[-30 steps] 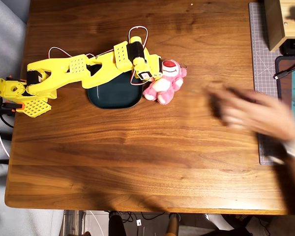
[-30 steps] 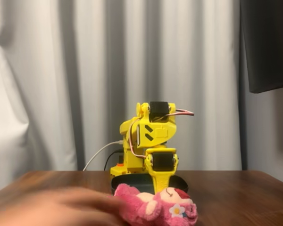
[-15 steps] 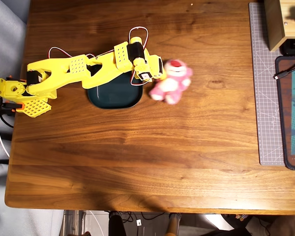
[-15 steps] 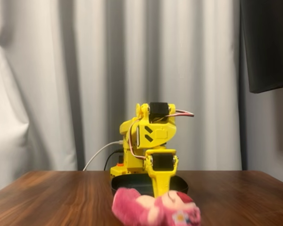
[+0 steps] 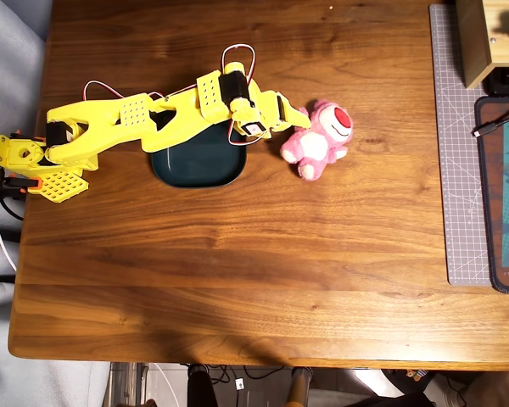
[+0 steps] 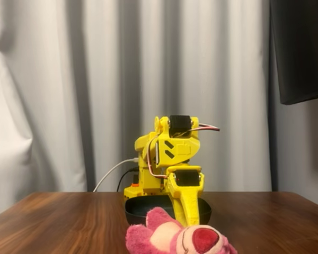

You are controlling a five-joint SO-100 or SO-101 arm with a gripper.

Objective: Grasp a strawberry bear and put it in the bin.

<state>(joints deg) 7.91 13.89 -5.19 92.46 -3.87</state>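
1. Strawberry bear (image 5: 319,138) lies on your table (image 5: 237,271) toward the far edge in the overhead view, just right of the bin (image 5: 195,161).
2. Your gripper (image 5: 294,119) touches the bear's left side; I cannot tell whether its jaws are parted or closed.

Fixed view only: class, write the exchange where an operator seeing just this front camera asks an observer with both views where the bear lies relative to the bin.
Operator: Is the strawberry bear inside the bin?
Observer: No. In the overhead view it lies on the table, right of the bin, clear of its rim.
Operator: Are the jaws on it?
Observer: The gripper reaches the bear's left side there; I cannot tell whether the jaws are closed.
Operator: Anything beyond the bear?
Observer: A grey cutting mat at the table's right edge.
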